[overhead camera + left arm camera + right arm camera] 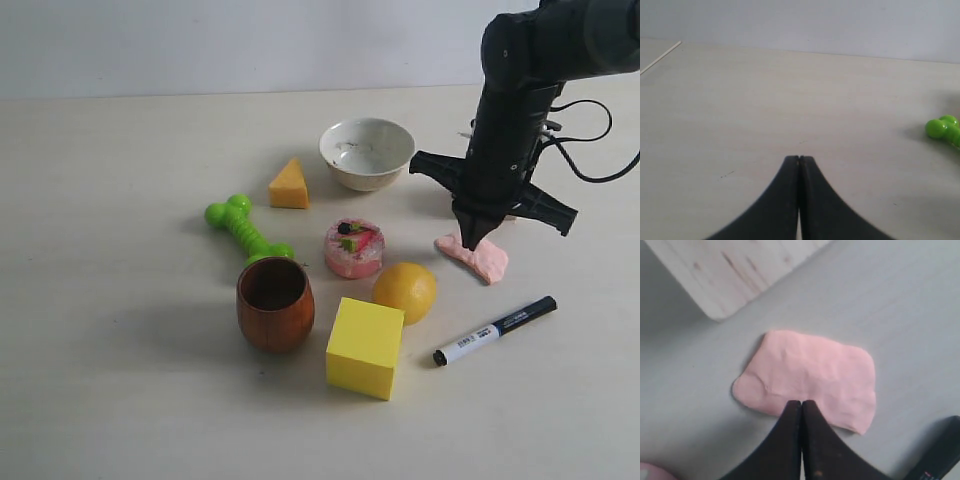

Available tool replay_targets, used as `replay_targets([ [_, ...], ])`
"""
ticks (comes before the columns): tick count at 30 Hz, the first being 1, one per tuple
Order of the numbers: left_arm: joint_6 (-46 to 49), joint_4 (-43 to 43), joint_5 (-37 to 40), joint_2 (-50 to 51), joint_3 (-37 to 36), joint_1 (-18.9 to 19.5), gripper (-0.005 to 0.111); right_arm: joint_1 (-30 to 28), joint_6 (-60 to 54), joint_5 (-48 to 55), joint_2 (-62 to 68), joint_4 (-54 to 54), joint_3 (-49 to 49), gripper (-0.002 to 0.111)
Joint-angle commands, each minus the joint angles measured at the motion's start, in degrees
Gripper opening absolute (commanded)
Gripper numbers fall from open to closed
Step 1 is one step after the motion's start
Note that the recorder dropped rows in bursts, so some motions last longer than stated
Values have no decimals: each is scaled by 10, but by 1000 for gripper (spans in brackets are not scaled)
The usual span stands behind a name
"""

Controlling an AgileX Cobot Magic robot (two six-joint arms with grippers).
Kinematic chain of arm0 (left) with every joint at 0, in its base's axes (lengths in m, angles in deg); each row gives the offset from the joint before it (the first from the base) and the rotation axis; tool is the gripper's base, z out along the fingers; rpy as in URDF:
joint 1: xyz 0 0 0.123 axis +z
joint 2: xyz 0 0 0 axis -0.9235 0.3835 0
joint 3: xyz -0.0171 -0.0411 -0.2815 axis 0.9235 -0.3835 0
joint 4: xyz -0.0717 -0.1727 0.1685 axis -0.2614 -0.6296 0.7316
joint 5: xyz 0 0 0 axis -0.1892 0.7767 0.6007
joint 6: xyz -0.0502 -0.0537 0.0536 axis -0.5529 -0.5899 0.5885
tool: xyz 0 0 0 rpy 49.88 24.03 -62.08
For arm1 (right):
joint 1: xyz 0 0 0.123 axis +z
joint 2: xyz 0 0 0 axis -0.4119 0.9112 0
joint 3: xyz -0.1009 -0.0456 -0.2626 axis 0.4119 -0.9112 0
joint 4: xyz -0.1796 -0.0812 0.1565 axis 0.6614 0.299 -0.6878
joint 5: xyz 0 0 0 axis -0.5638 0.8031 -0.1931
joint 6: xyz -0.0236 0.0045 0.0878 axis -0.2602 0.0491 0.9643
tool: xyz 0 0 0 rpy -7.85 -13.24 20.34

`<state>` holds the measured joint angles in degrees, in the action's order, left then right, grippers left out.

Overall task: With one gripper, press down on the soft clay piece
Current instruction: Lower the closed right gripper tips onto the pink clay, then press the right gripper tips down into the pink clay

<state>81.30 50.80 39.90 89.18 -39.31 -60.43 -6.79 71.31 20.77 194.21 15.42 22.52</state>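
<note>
The soft clay piece (478,257) is a flat, lumpy salmon-pink slab on the table, right of the orange. My right gripper (468,241) points straight down, shut to a narrow tip, at the slab's middle. Whether the tip touches the clay I cannot tell. In the right wrist view the clay (812,375) fills the middle, and the shut right gripper (802,402) lies over its near edge. My left gripper (799,158) is shut with nothing in it, over bare table; it is out of the exterior view.
A black-and-white marker (495,330) lies near the clay. An orange (405,291), pink cake toy (354,248), yellow cube (365,346), wooden cup (275,303), green bone toy (245,229), cheese wedge (290,185) and white bowl (366,152) stand leftward. A pale wooden block (735,270) sits just beyond the clay.
</note>
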Motion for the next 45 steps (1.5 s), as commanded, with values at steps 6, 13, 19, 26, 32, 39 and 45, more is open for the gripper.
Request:
replay_targets([
  [6,-2,-4,-4,-4,1,-3,0,-2,-4,6,5,19,4,0],
  [13,-2,-4,-4,-4,1,-3,0,-2,-5,4,10,24,4,0],
  [19,-2,-4,-4,-4,1,-3,0,-2,-5,6,23,25,2,0],
  [26,-2,-4,-4,-4,1,-3,0,-2,-17,6,52,14,1,0],
  [32,-2,-4,-4,-4,1,-3,0,-2,-26,6,71,5,1,0],
  [39,-2,-4,-4,-4,1,-3,0,-2,-36,8,87,-10,1,0],
  [45,-2,-4,-4,-4,1,-3,0,-2,-41,17,99,-11,1,0],
])
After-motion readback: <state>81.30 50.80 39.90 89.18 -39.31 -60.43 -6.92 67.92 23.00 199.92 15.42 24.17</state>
